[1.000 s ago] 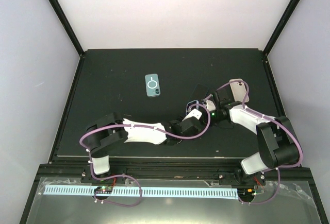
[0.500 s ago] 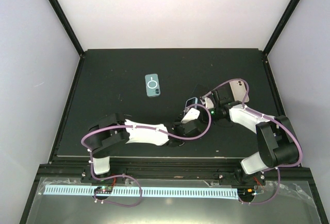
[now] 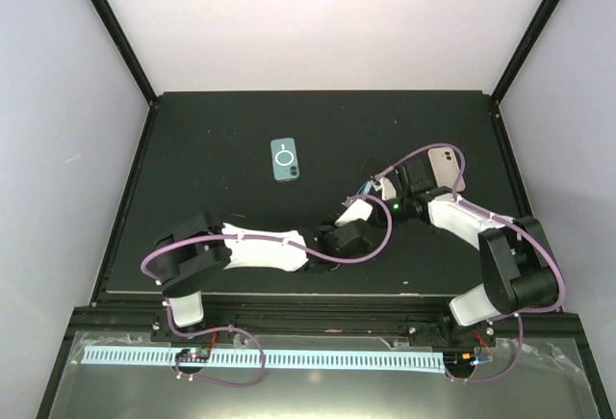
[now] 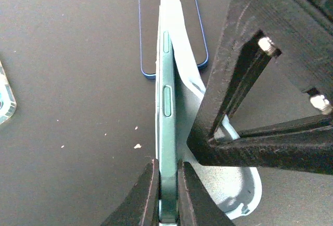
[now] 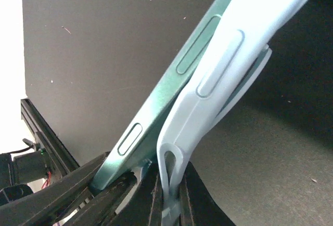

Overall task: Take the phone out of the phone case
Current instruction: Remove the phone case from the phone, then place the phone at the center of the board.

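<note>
A green phone stands on edge, partly peeled out of its pale blue phone case. My left gripper is shut on the phone's lower edge. My right gripper is shut on a folded lip of the case, which bends away from the phone. From above, both grippers meet mid-table, left gripper and right gripper, with the phone and case between them. The right gripper's black fingers stand just right of the case.
A teal phone-shaped item with a white ring lies at the back left. A white one lies behind the right arm. A dark, blue-edged slab lies flat beyond the held phone. A clear case corner shows at the left edge.
My left gripper has closed onto the phone's edge. The left wrist has shifted slightly left, away from the right gripper, which has stayed shut on the case.
</note>
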Controlling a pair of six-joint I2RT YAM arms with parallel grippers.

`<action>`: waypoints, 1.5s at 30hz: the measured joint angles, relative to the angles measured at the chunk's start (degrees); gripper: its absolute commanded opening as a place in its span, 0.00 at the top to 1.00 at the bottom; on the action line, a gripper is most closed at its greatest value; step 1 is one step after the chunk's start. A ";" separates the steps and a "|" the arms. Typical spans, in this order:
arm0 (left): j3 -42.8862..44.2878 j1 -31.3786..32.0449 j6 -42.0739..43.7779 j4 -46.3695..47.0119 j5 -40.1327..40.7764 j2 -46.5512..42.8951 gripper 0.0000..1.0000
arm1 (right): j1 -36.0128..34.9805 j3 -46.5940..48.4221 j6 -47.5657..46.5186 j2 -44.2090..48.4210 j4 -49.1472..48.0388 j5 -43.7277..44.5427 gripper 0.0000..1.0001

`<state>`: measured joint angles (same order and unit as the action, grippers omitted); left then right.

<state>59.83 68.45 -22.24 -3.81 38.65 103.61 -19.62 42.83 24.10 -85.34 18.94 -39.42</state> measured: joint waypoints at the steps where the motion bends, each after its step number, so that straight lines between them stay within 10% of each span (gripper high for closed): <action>1: -0.22 -0.04 0.55 0.09 0.04 -0.44 0.98 | -0.02 0.07 -0.02 0.00 -0.09 -0.07 0.99; 23: -13.22 -4.46 3.45 3.48 1.70 -23.91 0.98 | 0.90 2.05 -7.96 5.60 7.43 15.13 0.99; 37: 2.45 -12.87 25.44 3.15 4.00 -2.47 0.98 | 13.62 1.57 -22.40 37.18 11.47 30.18 0.99; 45: 8.02 -13.31 34.97 3.10 4.72 8.76 0.99 | 14.88 -0.70 -22.71 34.91 11.72 32.83 0.99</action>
<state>67.85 55.13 12.73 -0.71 43.38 112.38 -4.73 42.13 1.39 -50.43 30.65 -6.59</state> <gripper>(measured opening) 0.065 0.044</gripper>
